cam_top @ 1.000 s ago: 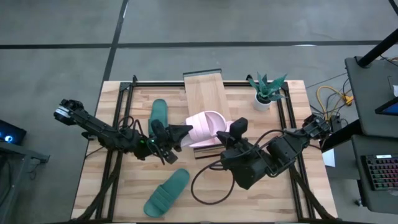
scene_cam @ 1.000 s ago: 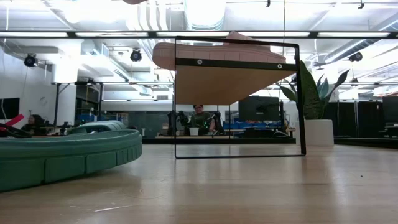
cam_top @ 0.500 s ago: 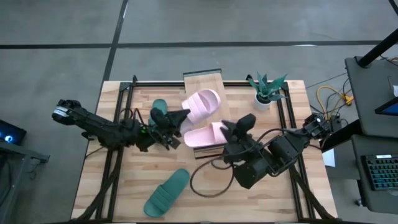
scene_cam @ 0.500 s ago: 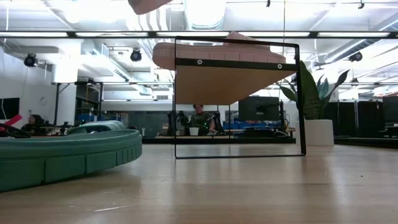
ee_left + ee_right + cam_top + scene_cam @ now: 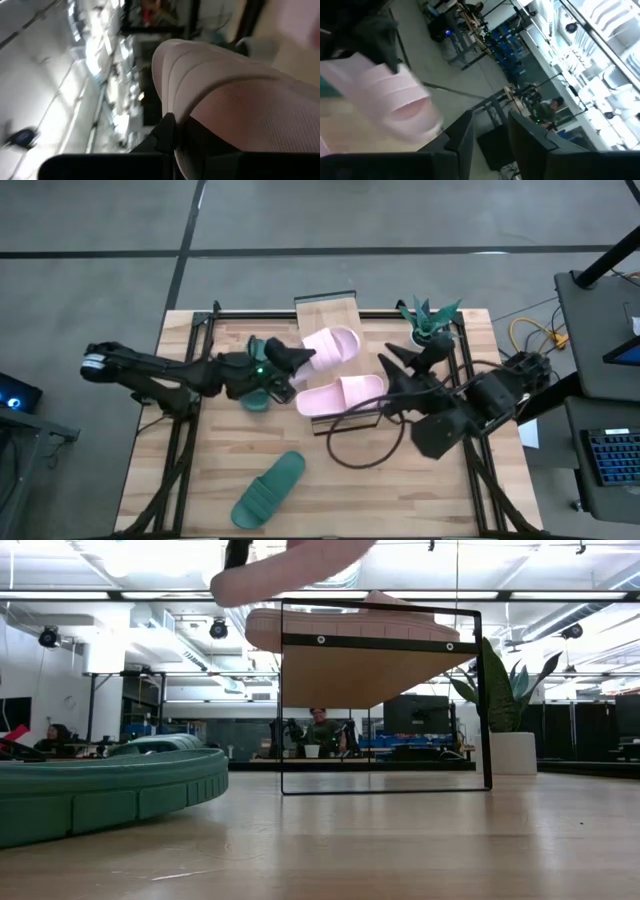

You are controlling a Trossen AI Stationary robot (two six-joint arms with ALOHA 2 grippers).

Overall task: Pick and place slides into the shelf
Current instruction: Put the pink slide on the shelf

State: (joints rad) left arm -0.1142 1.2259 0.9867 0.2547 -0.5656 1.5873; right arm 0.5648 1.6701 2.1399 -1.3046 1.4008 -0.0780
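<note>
Teal slide [image 5: 268,489] lies near table's front edge, left of centre; another teal slide [image 5: 256,373] sits under left arm. Left gripper [image 5: 296,358], fingers pinched on a pink slide [image 5: 331,346], holds it raised just over shelf [image 5: 325,316] at table's back edge. Second pink slide [image 5: 340,395] lies on shelf's front end, just beside right gripper [image 5: 391,375], whose fingers [image 5: 461,138] stand parted, nothing between them. Potted plant [image 5: 426,325] at back right corner.
</note>
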